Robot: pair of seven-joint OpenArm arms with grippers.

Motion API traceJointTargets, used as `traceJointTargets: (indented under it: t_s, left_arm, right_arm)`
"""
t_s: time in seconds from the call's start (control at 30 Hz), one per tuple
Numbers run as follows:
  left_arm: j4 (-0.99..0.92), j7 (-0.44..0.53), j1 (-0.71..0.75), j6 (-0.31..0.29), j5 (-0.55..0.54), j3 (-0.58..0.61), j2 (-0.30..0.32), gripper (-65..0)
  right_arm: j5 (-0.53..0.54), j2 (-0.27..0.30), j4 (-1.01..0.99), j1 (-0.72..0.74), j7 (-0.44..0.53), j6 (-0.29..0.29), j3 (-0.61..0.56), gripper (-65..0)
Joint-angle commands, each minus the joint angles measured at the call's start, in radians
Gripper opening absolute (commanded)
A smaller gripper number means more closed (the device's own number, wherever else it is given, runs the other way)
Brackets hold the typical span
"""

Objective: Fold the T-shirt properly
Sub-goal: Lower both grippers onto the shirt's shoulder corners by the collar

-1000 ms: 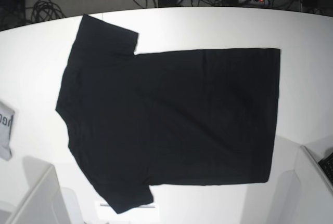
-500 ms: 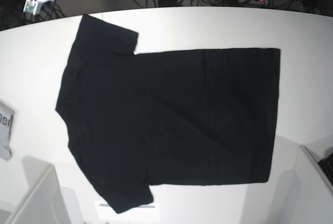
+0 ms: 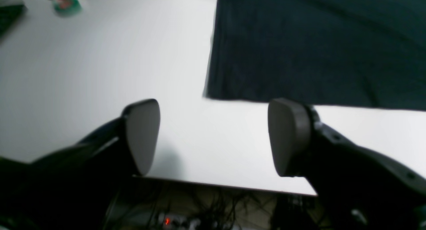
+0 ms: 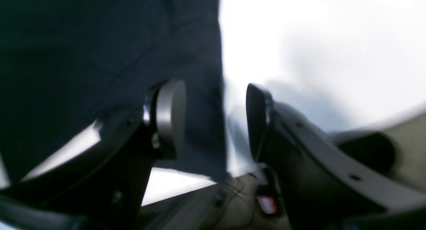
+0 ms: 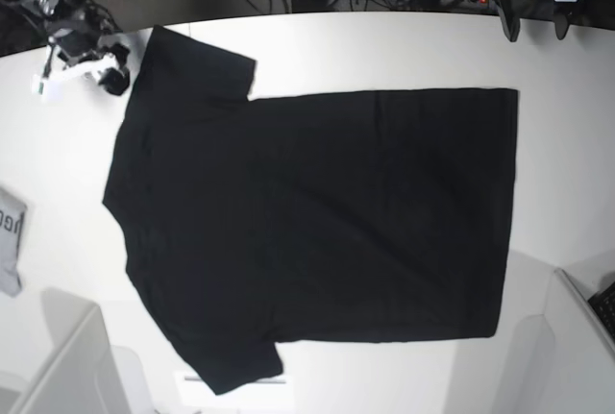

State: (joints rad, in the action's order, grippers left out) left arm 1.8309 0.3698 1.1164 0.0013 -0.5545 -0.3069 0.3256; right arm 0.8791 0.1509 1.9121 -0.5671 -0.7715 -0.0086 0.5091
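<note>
T-shirt (image 5: 317,222) flat, right pincer (image 5: 96,66) beside sleeve

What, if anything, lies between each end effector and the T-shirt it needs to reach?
Nothing visible. The left end effector hangs open over bare table near the T-shirt corner. The right end effector, also open, is at the sleeve edge.

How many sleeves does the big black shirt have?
2. On the large black cloth T-shirt, one short sleeve lies at the far left near the table edge, the other at the near left.
</note>
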Motion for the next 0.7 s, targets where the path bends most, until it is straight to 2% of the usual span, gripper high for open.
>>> traceJointTargets:
  t_s: [0.0, 0.13, 0.27, 0.33, 0.43, 0.47, 0.53, 0.6, 0.67]
  left_arm:
    - [0.01, 0.013, 0.003, 0.003, -0.008, -0.007, 0.005, -15.6]
    - [-0.021, -0.013, -0.029, -0.001, -0.011, -0.021, 0.007, -15.5]
    - [-0.066, -0.013, -0.054, -0.086, -0.017, -0.085, -0.001, -15.6]
    - [-0.082, -0.013, -0.055, -0.113, -0.052, -0.114, -0.016, -15.6]
    - [-0.102, -0.015, -0.057, -0.116, -0.152, -0.127, -0.012, -15.6]
    - [-0.109, -0.015, -0.058, -0.116, -0.178, -0.127, -0.007, -15.6]
    - [-0.112, -0.022, -0.08, -0.117, -0.217, -0.123, 0.016, -15.6]
    - [-0.106, -0.113, -0.097, -0.117, -0.233, -0.13, 0.022, -15.6]
    - [-0.101, -0.205, -0.149, -0.117, -0.233, -0.134, 0.02, -15.6]
  right_arm:
    - [0.022, 0.008, -0.006, 0.017, -0.007, 0.005, 0.007, -36.3]
    - [0.03, 0.009, -0.098, 0.095, -0.055, 0.005, 0.007, -36.3]
    - [0.028, 0.011, -0.171, 0.123, -0.053, 0.005, 0.006, -36.3]
    - [0.028, 0.034, -0.199, 0.127, -0.053, 0.005, 0.0, -36.3]
    - [0.03, 0.037, -0.247, 0.137, -0.055, 0.008, -0.005, -36.3]
    - [0.03, 0.037, -0.26, 0.137, -0.056, 0.02, -0.005, -36.5]
    - [0.032, 0.034, -0.282, 0.138, -0.062, 0.095, -0.007, -37.1]
    - [0.028, 0.029, -0.293, 0.132, -0.062, 0.16, -0.045, -37.2]
    - [0.028, 0.029, -0.3, 0.12, -0.062, 0.164, -0.077, -37.4]
